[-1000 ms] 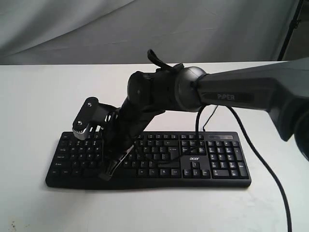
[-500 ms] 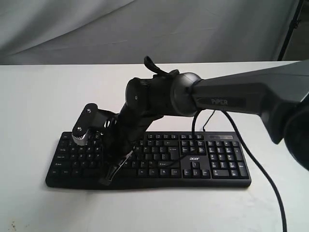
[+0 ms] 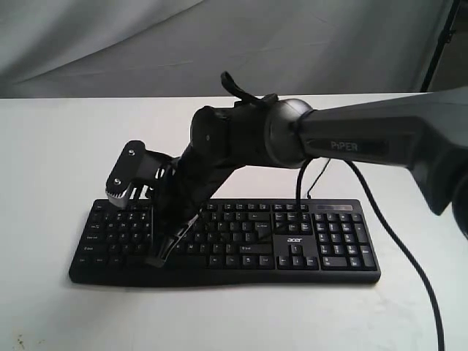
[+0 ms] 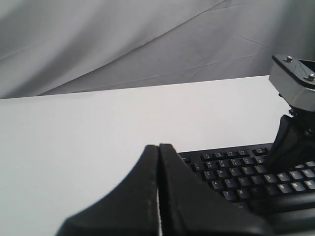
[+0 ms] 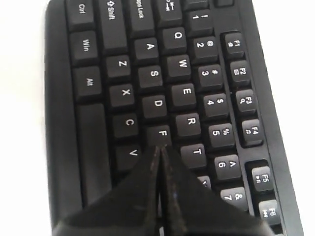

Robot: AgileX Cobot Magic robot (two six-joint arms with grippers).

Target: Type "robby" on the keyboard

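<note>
The black keyboard [image 3: 329, 245] with white legends and a small acer logo [image 3: 293, 239] lies flat on the white table. My right arm reaches across the middle to the keyboard's left half. My right gripper [image 3: 158, 260] is shut, empty, and points down at the letter keys. In the right wrist view my right gripper [image 5: 160, 148] has its tips at the edge of the F key [image 5: 161, 132], with R [image 5: 190, 122], T [image 5: 197, 152] and V [image 5: 132, 153] around them. Whether the tips touch a key is unclear. My left gripper [image 4: 159, 146] is shut and empty, away from the keyboard [image 4: 231, 169].
The thin black keyboard cable [image 3: 398, 248] runs from the keyboard's back edge toward the back right, behind the right arm. A grey cloth backdrop [image 3: 146, 44] hangs behind. The right arm's wrist camera block [image 4: 295, 83] shows in the left wrist view.
Half a second ago the right gripper was lower over the keys; it has since risen a little and shifted slightly left. The keyboard has not moved.
</note>
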